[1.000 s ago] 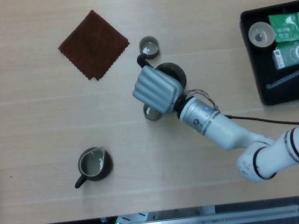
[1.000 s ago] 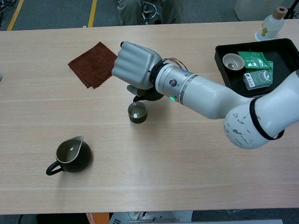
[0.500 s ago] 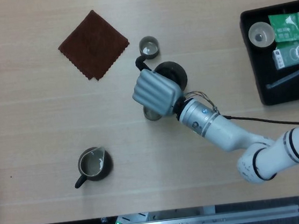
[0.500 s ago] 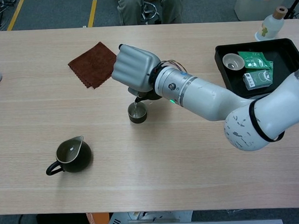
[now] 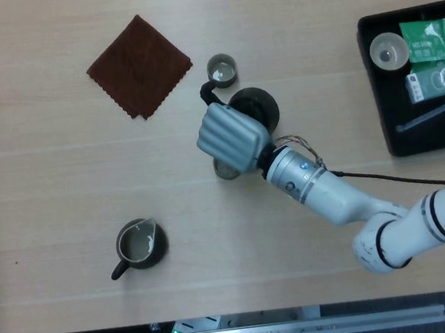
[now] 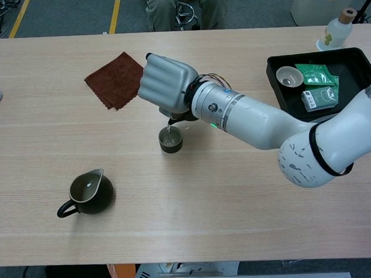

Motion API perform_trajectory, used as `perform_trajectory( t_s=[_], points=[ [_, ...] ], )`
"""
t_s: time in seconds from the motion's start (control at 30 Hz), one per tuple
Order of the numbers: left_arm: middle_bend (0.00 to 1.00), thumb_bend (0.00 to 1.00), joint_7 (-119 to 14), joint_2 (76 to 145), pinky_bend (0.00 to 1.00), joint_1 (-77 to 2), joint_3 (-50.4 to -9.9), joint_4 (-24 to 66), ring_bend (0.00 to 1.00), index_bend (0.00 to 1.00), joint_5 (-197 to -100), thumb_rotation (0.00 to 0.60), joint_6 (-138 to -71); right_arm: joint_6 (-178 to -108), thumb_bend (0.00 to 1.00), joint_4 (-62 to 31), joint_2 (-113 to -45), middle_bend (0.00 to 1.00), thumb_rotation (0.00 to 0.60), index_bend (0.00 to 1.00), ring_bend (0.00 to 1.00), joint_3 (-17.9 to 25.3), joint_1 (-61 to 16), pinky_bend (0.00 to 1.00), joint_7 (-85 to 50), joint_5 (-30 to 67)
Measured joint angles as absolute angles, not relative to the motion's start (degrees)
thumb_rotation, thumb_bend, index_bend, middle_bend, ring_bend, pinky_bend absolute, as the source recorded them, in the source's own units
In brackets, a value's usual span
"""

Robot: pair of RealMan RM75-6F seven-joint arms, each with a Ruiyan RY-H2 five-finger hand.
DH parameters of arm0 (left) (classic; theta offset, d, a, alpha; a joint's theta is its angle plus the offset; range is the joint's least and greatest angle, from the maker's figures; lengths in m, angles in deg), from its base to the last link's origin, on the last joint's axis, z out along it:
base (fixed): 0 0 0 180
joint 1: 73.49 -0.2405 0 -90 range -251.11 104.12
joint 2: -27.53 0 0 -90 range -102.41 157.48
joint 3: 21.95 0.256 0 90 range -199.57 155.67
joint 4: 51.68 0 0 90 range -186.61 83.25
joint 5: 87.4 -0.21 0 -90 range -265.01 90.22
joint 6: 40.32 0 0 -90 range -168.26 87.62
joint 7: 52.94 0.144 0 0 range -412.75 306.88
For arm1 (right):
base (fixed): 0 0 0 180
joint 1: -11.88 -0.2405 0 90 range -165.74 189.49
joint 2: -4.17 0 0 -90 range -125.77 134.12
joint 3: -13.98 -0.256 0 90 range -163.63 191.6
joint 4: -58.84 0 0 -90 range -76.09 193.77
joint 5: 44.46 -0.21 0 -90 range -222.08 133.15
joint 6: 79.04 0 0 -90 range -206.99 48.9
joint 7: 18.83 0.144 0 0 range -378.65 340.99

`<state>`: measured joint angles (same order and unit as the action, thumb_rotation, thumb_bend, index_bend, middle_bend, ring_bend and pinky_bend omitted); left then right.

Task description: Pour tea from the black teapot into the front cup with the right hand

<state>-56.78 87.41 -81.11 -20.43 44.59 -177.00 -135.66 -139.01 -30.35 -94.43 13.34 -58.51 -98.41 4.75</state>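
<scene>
Black teapot (image 5: 254, 108) is gripped under the closed right hand (image 6: 166, 86), mostly hidden by it, its spout tilted down just above the front cup (image 6: 171, 140).

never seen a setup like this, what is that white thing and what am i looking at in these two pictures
The white thing is a robot arm ending in a hand with fingers, the robot's right one. Both pictures show the same moment: the head view looks straight down on the wooden table, the chest view looks across it from lower down.

The hand holds a black teapot, mostly hidden beneath it, tipped so its spout is over a small cup. A thin stream appears to fall into that cup.

Also on the table: a second small cup, a brown cloth, a dark pitcher with a handle, and a black tray holding a bowl and green tea packets. The left hand is not visible.
</scene>
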Motion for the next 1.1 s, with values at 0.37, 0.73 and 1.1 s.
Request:
perform_trajectory(
  t_s=[0.37, 0.73, 1.1],
  points=[
    [0.23, 0.39, -56.7, 87.5, 0.15, -81.1, -20.5, 44.5, 0.18, 0.22, -176.9, 0.6, -135.6, -139.3, 0.38, -30.5, -94.6, 0.91, 0.359, 0.95, 0.8, 13.2, -58.1, 0.3, -97.4, 4.8],
    [0.23, 0.39, -56.5, 87.5, 0.15, -81.0, -20.5, 44.6, 0.18, 0.22, -177.1, 0.6, -135.4, -140.4, 0.33, -29.9, -95.3, 0.9, 0.368, 0.95, 0.8, 13.2, -54.4, 0.3, -89.1, 7.7],
    [0.23, 0.39, -56.0, 87.2, 0.15, -80.6, -20.5, 45.1, 0.18, 0.22, -177.3, 0.6, -134.8, -141.6, 0.32, -33.6, -91.8, 0.89, 0.4, 0.94, 0.78, 12.1, -49.5, 0.3, -77.2, 11.0]
  ],
)
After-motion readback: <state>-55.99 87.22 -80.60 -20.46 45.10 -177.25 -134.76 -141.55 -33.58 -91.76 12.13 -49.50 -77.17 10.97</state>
